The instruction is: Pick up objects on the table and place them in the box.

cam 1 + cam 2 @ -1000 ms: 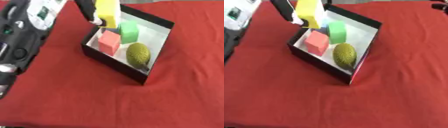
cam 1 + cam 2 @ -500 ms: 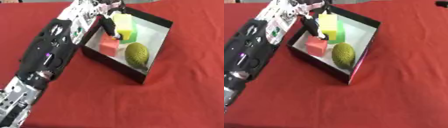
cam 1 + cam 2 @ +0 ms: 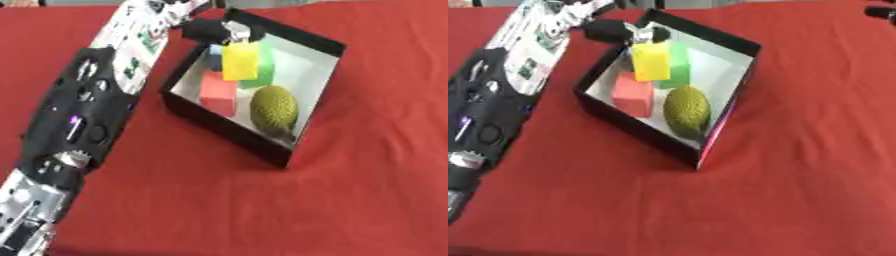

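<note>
My left robot hand (image 3: 214,31) pinches the yellow block (image 3: 241,60) by its top over the far corner of the black box (image 3: 319,45), so letting go here could tip it onto the green block (image 3: 262,75) or red cube (image 3: 218,93).

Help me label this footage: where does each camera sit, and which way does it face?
Left eye view: head camera looking down at the black box on the red table; left arm enters from the left, left hand at the yellow block.
Right eye view: the head's other eye, same downward look, same arm.
Shared: box, pink block, green fruit.
</note>
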Available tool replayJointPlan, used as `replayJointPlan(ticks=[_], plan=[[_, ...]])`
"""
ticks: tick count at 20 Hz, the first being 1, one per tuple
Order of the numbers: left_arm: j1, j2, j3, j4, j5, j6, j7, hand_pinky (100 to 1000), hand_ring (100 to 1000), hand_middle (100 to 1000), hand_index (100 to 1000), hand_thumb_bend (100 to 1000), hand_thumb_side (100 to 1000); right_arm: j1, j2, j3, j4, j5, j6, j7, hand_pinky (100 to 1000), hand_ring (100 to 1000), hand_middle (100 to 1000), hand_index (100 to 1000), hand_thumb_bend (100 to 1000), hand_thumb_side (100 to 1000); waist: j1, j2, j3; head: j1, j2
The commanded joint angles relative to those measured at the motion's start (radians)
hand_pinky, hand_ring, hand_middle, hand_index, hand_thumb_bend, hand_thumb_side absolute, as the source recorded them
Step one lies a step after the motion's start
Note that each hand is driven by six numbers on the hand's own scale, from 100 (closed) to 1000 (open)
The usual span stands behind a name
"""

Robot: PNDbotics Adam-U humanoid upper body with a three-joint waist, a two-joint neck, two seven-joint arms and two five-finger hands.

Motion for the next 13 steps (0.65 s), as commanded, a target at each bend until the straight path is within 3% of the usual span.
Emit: replayJointPlan(ticks=[1,2,3,7,10,13], plan=[[0.031,0.083,0.063,-0.137,0.187,0.061,0.128,838,738,737,879,399,817,0.003,-0.03,-0.025,-0.022,-0.012,-0.004,-0.017,906,896,762,870,100,641,-0.007,-0.037,0.005,-0.013,0.0],[0.057,0.107,0.08,-0.171,0.258,0.079,0.176,836,736,734,874,382,812,0.009,-0.03,-0.028,-0.023,-0.013,-0.006,-0.021,906,896,762,870,100,642,-0.007,-0.038,0.007,-0.014,0.0],[0.091,0.134,0.104,-0.198,0.334,0.101,0.233,789,710,696,832,271,794,0.015,-0.029,-0.031,-0.024,-0.012,-0.007,-0.026,906,900,768,871,100,646,-0.009,-0.039,0.011,-0.019,0.001],[0.222,0.219,0.193,-0.253,0.656,0.155,0.477,761,708,712,831,213,794,0.031,-0.018,-0.032,-0.013,-0.011,-0.003,-0.036,907,906,779,877,100,686,-0.014,-0.046,0.021,-0.032,0.012],[0.303,0.273,0.236,-0.254,0.847,0.113,0.622,772,729,749,856,246,791,0.038,-0.007,-0.031,0.001,-0.014,-0.005,-0.039,910,910,783,882,100,741,-0.017,-0.05,0.026,-0.038,0.019],[0.368,0.31,0.262,-0.254,0.967,0.03,0.694,784,743,761,866,318,743,0.042,0.005,-0.029,0.014,-0.015,-0.001,-0.043,915,919,792,892,100,759,-0.02,-0.05,0.029,-0.041,0.022]])
